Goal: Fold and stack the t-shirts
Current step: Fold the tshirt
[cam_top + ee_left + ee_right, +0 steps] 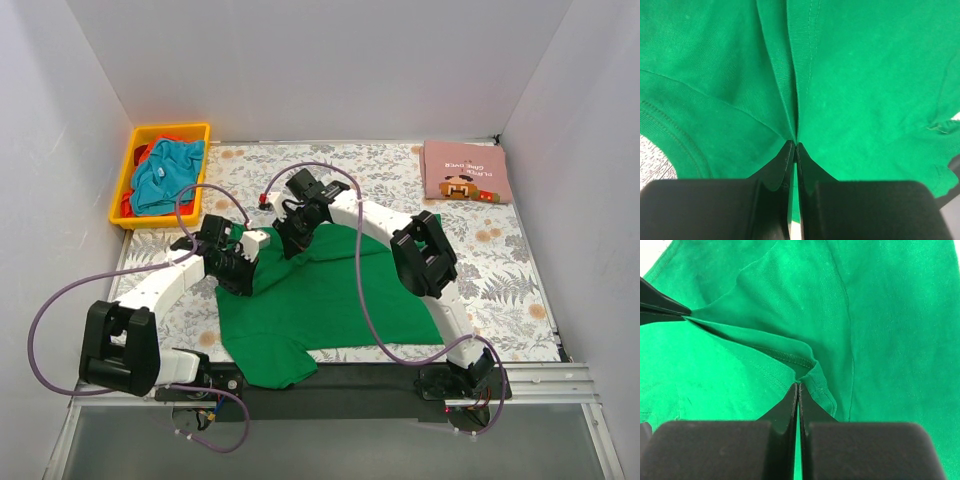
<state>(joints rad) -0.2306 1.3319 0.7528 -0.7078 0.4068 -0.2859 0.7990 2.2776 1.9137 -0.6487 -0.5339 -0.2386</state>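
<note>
Floral-patterned table cover (pixel 500 260), bearing large bright green cloth t-shirt (pixel 330 300): my left gripper (pixel 795 145) and right gripper (pixel 798 385) each clamped on its edge, presumably to fold it over.

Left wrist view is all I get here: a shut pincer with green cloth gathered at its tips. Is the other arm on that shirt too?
Observer: Yes. The right pincer is shut on a hem fold of the same green shirt, with the left pincer close beside it near the shirt's left edge.
Operator: Is any shirt folded already?
Observer: A pink shirt lies folded flat at the far right corner, apart from both arms.
</note>
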